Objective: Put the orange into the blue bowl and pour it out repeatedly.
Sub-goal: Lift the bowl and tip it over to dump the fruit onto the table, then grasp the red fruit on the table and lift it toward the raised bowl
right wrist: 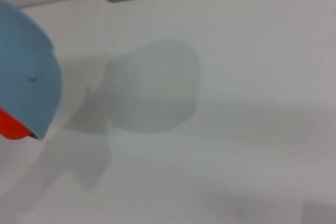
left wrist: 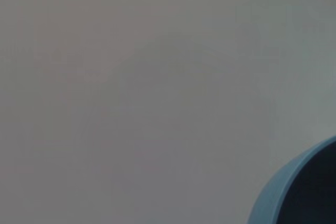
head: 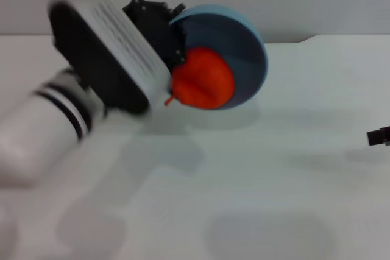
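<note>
Upper centre of the frame, the left gripper holds the blue bowl tipped on its side above the white counter; the orange sits at its lower rim, seemingly spilling out. The right gripper peeks in at the right edge.

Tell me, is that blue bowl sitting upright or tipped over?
Tipped. The left gripper holds the blue bowl up on its side above the table, its opening facing the camera, with the orange at its lower rim.

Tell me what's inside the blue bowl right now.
The blue bowl, held tipped steeply on its side above the table by the left gripper, has the orange at its lower rim, about to spill. The bowl's inside around the fruit is visible.
</note>
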Robot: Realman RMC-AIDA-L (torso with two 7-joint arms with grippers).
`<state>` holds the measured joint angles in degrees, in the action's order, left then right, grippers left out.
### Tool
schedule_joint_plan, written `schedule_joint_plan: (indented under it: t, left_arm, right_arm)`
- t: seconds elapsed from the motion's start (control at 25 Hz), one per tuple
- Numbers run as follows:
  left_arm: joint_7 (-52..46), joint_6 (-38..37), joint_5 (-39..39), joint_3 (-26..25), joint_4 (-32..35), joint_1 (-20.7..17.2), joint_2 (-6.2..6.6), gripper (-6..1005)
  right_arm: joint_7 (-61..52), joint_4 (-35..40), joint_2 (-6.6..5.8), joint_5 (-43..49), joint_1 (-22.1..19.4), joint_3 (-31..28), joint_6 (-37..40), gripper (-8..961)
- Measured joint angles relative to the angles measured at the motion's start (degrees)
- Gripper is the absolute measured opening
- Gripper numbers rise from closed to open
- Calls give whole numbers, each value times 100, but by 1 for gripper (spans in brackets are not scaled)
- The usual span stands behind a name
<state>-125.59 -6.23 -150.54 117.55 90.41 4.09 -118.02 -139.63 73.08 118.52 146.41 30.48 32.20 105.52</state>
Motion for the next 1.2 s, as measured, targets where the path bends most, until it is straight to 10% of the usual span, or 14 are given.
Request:
schedule_joint_plan:
  t: [0.28,0.68,0.96,1.2]
  left_arm:
    - [1726,3374,-680,1230,-1377,-55,-62,-2]
    - [3462,5420,-502,2178,-3005,581,-108,-1]
    - [2870,4859,1513,1993,-2197,639,-54,-1]
    - [2472,967,3725,-89,-823,542,-32,-2]
  right_arm:
    - [86,-8,10,3,-167,-427,13,477]
    - [164,-5,14,-11,-197,-513,11,477]
    - [232,-131,11,-20,-140,-514,-13,478]
    - [241,-328,-6,-36,-18,-451,-101,478]
